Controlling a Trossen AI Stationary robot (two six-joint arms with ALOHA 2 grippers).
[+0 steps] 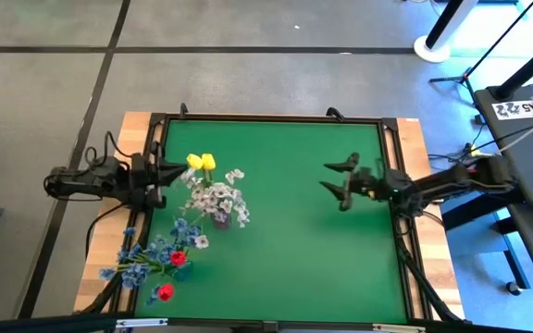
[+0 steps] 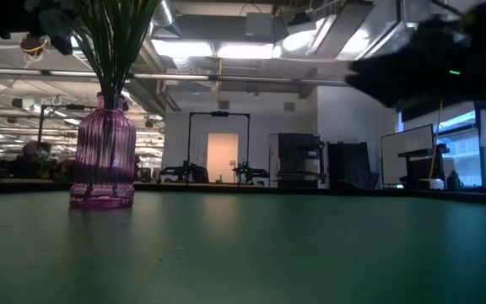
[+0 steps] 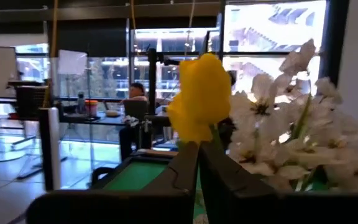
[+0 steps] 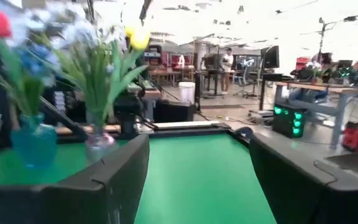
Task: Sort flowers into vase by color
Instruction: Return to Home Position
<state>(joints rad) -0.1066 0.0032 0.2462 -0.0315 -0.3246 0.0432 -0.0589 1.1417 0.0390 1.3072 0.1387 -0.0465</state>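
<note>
My left gripper is at the table's left, shut on a yellow tulip. Two yellow heads show just beyond its fingertips in the high view. Beside them, white blossom clusters stand with their stems in a pink ribbed glass vase. A blue vase at the near left holds blue blossoms and red tulips. My right gripper hovers open over the table's right half, touching nothing. My left gripper pinches the yellow tulip's green stem just below the head, between its two fingers. The fingers come level from the table's left. The head stands upright above the fingertips. The fingers hide the lower stem, so I cannot tell where it ends.
Green mat lies bare between the vases and my right gripper. A black frame borders the mat, with wooden table edge beyond it. People and desks show in the room beyond the table.
</note>
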